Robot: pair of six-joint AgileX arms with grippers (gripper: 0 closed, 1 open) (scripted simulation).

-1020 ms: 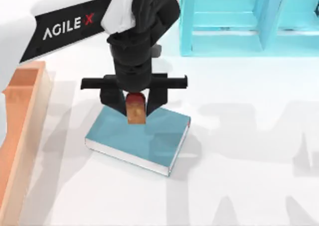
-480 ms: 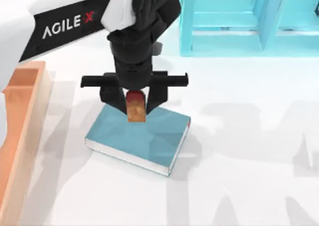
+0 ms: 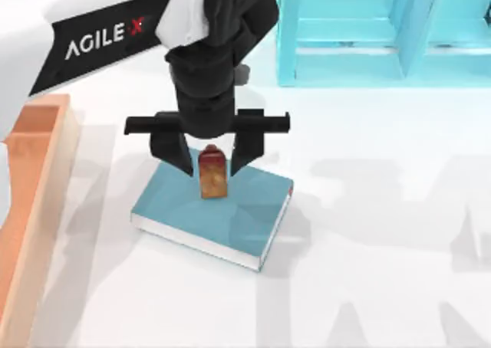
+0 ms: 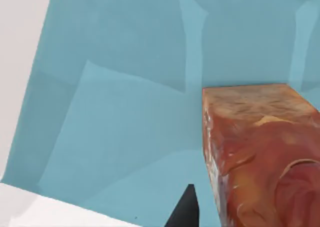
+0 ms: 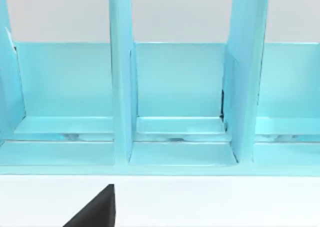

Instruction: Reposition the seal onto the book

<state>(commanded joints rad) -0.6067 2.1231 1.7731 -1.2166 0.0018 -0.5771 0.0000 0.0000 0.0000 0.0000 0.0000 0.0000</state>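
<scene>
- The seal [image 3: 212,175] stands upright near the middle of the book [image 3: 230,218], its darker rounded top upward. The left wrist view shows its base meeting the teal cover (no gap I can make out), so I judge it is resting on the book, not hanging.
- The left pincer [image 3: 211,158] hangs directly above the book with its two fingers slightly open, one on each side of the seal and apart from it. That looks like a release: nothing is gripped, and the seal stands on its own.
- The book lies flat on the white counter [image 3: 368,287], turned at a slant, white page edges along its near and right sides. A flat, broad cover is an easy landing spot, and the seal sits near the middle.
- The task looks all but complete; what remains, in my view, is a straight lift away without nudging the seal.
- A light-blue shelf unit [image 3: 360,34] stands at the far right, and an orange tray [image 3: 34,179] runs along the left edge.
- The right arm is parked facing that shelf unit; whether its pincer is wide or narrow I cannot tell.
</scene>
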